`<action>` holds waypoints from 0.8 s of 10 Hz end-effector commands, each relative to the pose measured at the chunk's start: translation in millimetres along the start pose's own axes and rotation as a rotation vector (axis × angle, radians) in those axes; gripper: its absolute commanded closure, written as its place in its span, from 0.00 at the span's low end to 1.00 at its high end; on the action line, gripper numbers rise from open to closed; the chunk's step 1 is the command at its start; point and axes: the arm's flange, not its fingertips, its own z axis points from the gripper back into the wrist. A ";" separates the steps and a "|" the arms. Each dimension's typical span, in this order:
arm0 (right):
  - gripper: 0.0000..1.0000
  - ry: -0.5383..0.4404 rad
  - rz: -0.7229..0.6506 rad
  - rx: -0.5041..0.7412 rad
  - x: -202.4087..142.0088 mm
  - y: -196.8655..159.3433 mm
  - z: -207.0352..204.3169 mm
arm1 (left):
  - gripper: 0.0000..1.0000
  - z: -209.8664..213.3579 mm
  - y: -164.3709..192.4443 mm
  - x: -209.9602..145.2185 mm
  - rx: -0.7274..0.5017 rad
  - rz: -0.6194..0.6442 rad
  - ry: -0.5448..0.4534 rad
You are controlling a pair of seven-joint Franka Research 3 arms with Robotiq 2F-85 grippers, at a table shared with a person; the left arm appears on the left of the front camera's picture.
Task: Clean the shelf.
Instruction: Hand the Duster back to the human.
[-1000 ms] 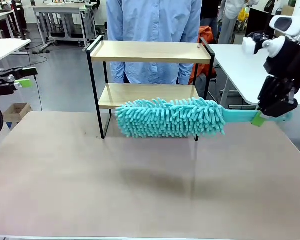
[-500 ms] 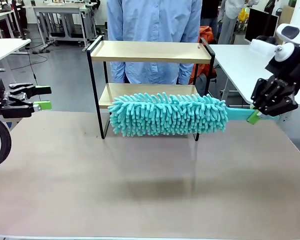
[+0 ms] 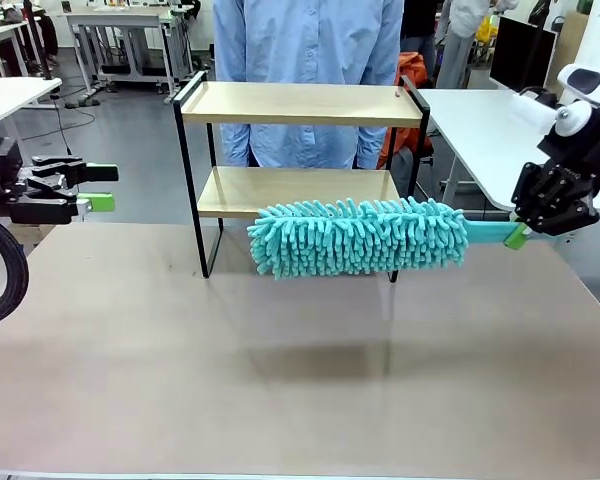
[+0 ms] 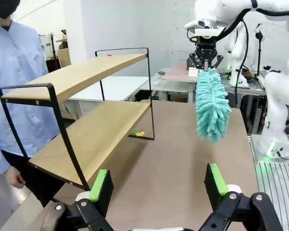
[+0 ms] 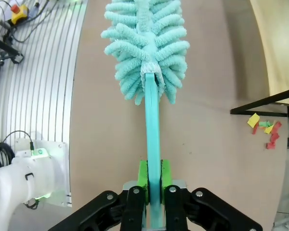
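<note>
green-padded and spread wide with nothing between its fingers, the left gripper (image 3: 102, 187) hangs over the table's (image 3: 280, 400) left edge, well apart from the shelf (image 3: 300, 105). that shelf stands at the middle of the far edge, in front of a person in a blue shirt (image 3: 310, 50). just before its lower board a fluffy teal duster (image 3: 360, 237) hangs level above the table, its flat handle clamped in the right gripper (image 3: 517, 236), while scraps of coloured paper (image 5: 266, 129) lie on the table by a shelf leg.

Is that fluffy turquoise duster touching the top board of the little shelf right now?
No: in the front view the duster hangs level with the lower board, held out in front of the shelf by the right gripper.
</note>
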 end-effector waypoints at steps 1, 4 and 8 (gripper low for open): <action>0.87 -0.026 0.014 0.003 2.6 1.2 1.9 | 0.00 4.1 3.2 -2.0 0.020 -0.014 -0.020; 0.87 -0.026 0.014 0.003 2.6 1.2 1.9 | 0.00 -45.2 -26.2 -1.6 -0.177 -0.037 -0.052; 0.87 -0.026 0.014 0.003 2.6 1.2 1.9 | 0.00 -103.2 -69.9 -6.4 -0.356 -0.019 -0.158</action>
